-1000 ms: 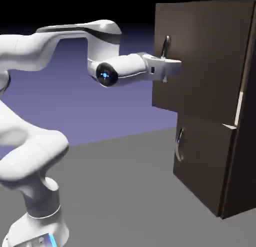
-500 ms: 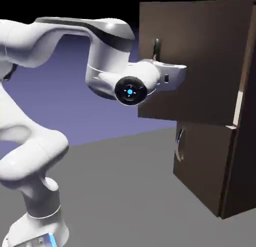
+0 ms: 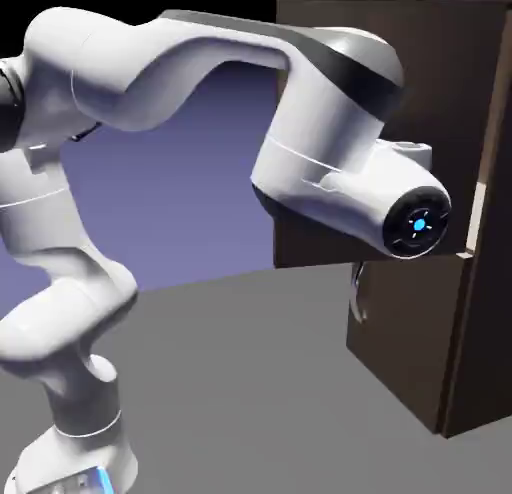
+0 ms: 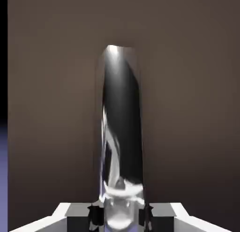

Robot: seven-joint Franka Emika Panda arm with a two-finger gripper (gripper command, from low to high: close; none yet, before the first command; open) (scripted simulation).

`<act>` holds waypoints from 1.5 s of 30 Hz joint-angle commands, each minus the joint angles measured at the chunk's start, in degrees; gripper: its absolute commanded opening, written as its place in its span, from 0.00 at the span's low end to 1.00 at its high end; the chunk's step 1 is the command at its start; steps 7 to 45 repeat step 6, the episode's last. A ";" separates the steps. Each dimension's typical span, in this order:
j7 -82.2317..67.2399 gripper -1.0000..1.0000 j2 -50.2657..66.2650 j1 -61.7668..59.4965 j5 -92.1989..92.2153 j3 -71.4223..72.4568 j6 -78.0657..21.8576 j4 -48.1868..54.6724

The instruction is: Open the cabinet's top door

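The cabinet (image 3: 480, 312) stands at the right side of the exterior view, a tall dark brown box on the grey table (image 3: 250, 382). Its top door (image 3: 450, 82) is swung out from the body, its free edge reaching toward the left of the picture, so that the panel stands well forward of the shorter lower door (image 3: 400, 322), which lies flush with the cabinet and shows part of its own curved silver handle (image 3: 357, 290) just below the arm. The white arm (image 3: 200, 72) rises from the lower left, arches over and fills the middle of that view; its thick wrist (image 3: 350, 172) with a blue-lit round cap covers the place where the hand meets the top door, so the gripper itself does not show there. In the hand view the gripper (image 4: 120, 216) sits at the bottom edge, pointed straight at the flat brown face of the top door, which fills nearly the whole picture. The top door's silver handle (image 4: 121, 132) runs as a shiny bar from the upper middle down between the two finger tips (image 4: 97, 216). The jaws are clamped on this handle, one dark tip pressing each side of it, with the white body of the hand spreading out below.
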 commanded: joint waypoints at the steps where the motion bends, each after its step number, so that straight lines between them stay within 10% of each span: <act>1: -0.29 0.00 1.82 -0.03 -0.44 -0.23 -1.64 2.07; 5: -1.09 0.00 7.75 -0.31 -1.59 -0.67 -7.02 9.09; 6: -1.09 1.00 7.75 -0.31 -1.59 -0.67 -7.02 9.09; 45: -1.09 1.00 7.75 -0.31 -1.59 -0.67 -7.02 9.09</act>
